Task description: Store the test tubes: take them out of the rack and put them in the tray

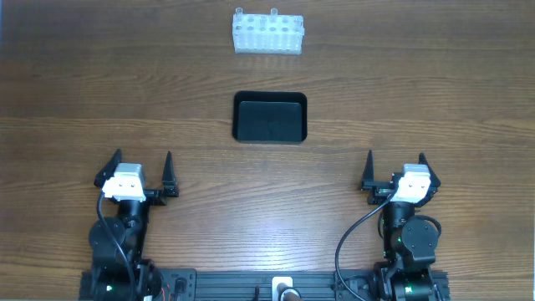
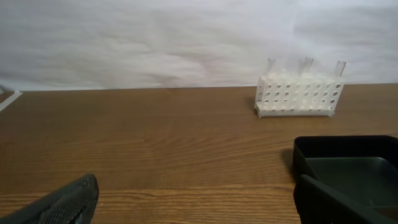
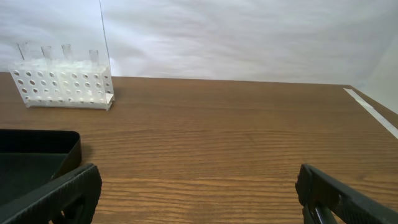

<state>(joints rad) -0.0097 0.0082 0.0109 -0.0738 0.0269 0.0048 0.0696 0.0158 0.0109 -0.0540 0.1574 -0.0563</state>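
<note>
Black tray (image 1: 270,95), with the white rack (image 1: 267,35) of clear test tubes (image 2: 271,65) beyond it; left gripper (image 1: 143,155) and right gripper (image 1: 395,156) flank its near side, fingers spread apart.

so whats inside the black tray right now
Nothing: from above, the black tray shows only its bare dark floor, and nothing covers any part of it in that view. The test tubes stand in the white rack beyond it.
</note>
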